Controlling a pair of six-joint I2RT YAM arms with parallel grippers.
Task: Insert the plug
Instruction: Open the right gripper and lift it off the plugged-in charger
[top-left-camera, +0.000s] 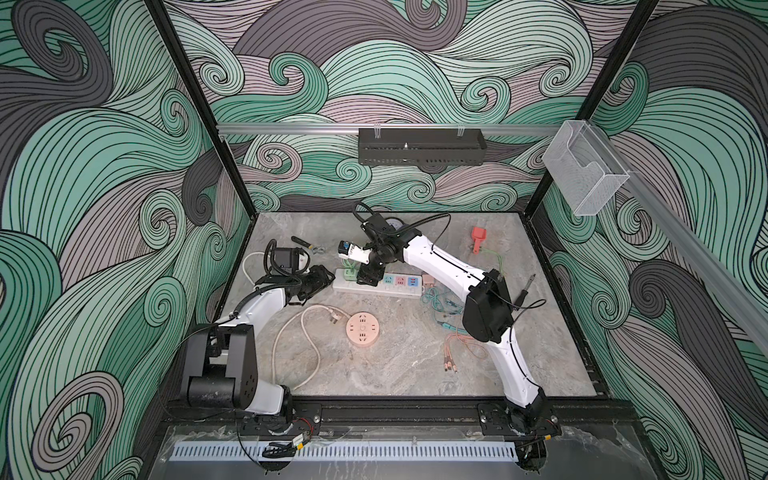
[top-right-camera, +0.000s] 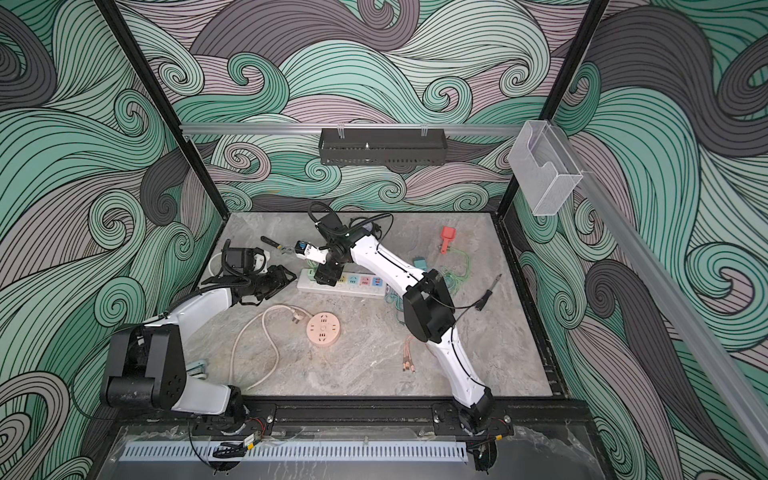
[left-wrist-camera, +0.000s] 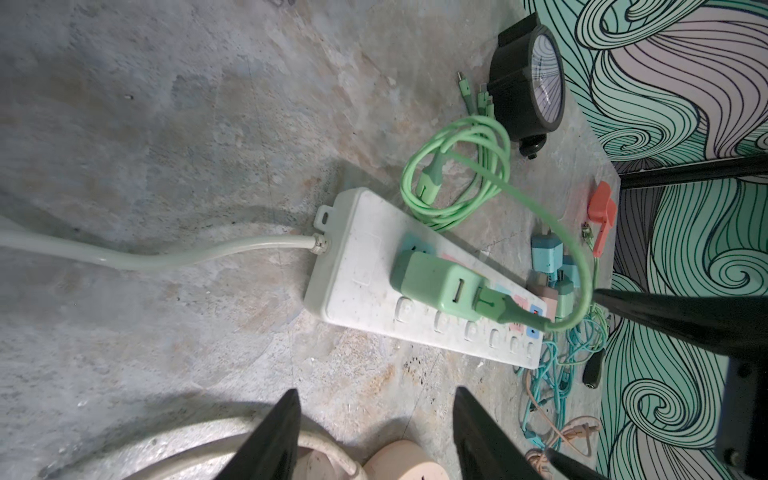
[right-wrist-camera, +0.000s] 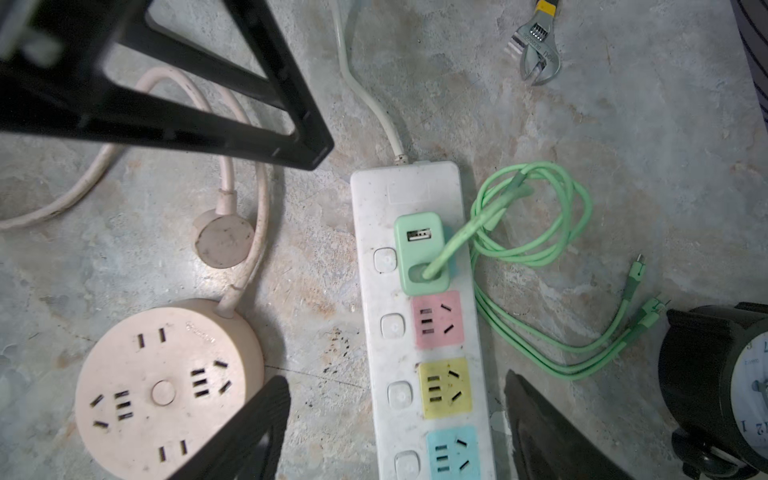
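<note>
1. Round pink socket (top-left-camera: 362, 329) is lying in front of the power strip.
2. Left gripper (left-wrist-camera: 376, 392) is hovering by the power strip (left-wrist-camera: 357, 249) at its cord end, jaws apart, empty.
3. Green plug (right-wrist-camera: 420, 249) is sitting, seemingly fully, in the strip's end socket.
4. Right gripper (right-wrist-camera: 397, 377) is hovering above the strip, jaws wide, empty.

The table (right-wrist-camera: 124, 257) looked like matt, mottled stone. Beneath the right tool (right-wrist-camera: 395, 388), the power strip (right-wrist-camera: 374, 199) was scuffed white plastic; its green plug (right-wrist-camera: 419, 249), smooth matt plastic.
</note>
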